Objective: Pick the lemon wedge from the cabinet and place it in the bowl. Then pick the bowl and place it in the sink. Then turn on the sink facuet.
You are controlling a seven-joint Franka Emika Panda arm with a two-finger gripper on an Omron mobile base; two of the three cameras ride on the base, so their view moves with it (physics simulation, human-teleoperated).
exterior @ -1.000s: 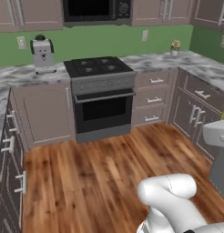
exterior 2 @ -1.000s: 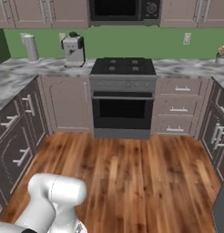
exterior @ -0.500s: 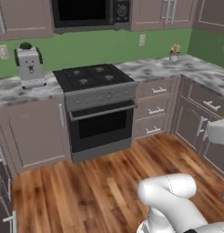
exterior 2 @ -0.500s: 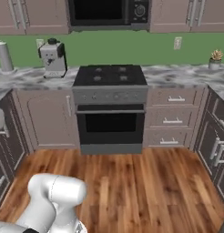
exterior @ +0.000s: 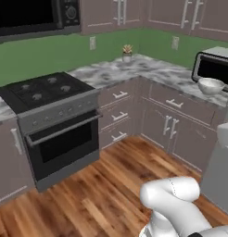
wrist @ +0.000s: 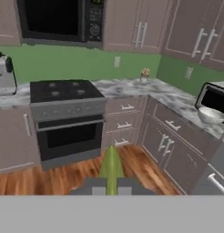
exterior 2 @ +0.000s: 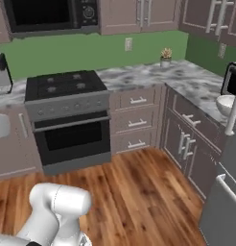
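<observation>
In the hand view my gripper [wrist: 111, 187] is shut on the lemon wedge [wrist: 111, 167], a yellow-green sliver that rises between the two finger tips. The white speckled bowl [exterior: 211, 85] stands on the marble counter at the right, in front of a silver toaster oven [exterior: 215, 65]. It also shows as the bowl [exterior 2: 227, 104] and the bowl [wrist: 210, 114], far ahead of the hand. Taupe cabinet doors [wrist: 141, 27] with silver bar handles hang shut above the counter. My white arm [exterior: 174, 196] bends low in the foreground.
A black stove with its oven [exterior: 51, 120] sits to the left, under a microwave [wrist: 59, 20]. Drawers and base cabinets [exterior 2: 136, 122] wrap around the corner. A small potted plant [exterior 2: 165, 56] stands in the corner. Open wooden floor [exterior: 111, 185] lies between me and the counters.
The whole scene has swung left as the base turned right. The stove slid towards the left edge, and the corner counter with the bowl and toaster oven came into view.
</observation>
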